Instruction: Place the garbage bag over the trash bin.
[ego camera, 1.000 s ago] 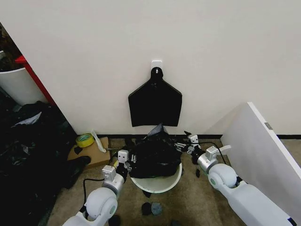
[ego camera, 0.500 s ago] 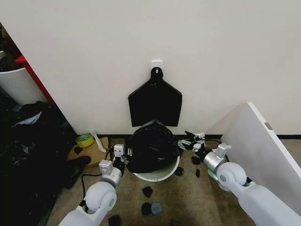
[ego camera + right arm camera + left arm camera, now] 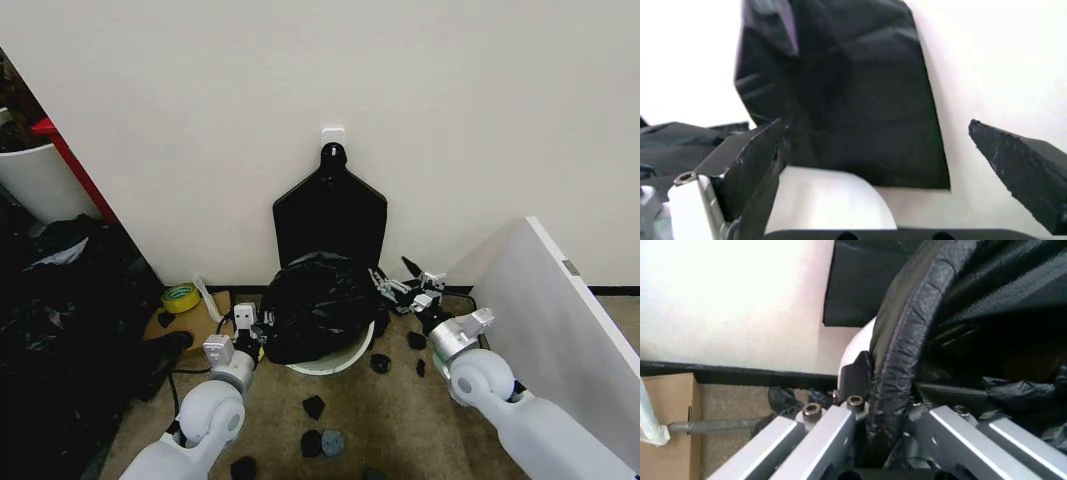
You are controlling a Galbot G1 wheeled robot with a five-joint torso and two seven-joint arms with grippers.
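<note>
The black crinkly garbage bag (image 3: 318, 305) bulges over the round white trash bin (image 3: 335, 361), which stands on the carpet by the wall; only the bin's near rim shows under it. My left gripper (image 3: 256, 330) is at the bag's left side. In the left wrist view this gripper (image 3: 883, 390) is shut on the bag's rolled edge (image 3: 903, 335), with the bin wall (image 3: 859, 342) just behind. My right gripper (image 3: 402, 290) stands open at the bin's right side, with nothing between its fingers. In the right wrist view its dark fingers (image 3: 753, 165) stand wide above the bin rim (image 3: 830, 200).
A flat black bundle of bags (image 3: 330, 215) hangs on a wall hook right behind the bin. A white board (image 3: 560, 320) leans at the right. A cardboard box with a yellow tape roll (image 3: 180, 297) sits at the left. Black scraps (image 3: 313, 406) dot the carpet.
The bag and bin have shifted toward the wall, and the bag now covers more of the bin's top. My left gripper moved the same way with them; my right gripper mostly rose.
</note>
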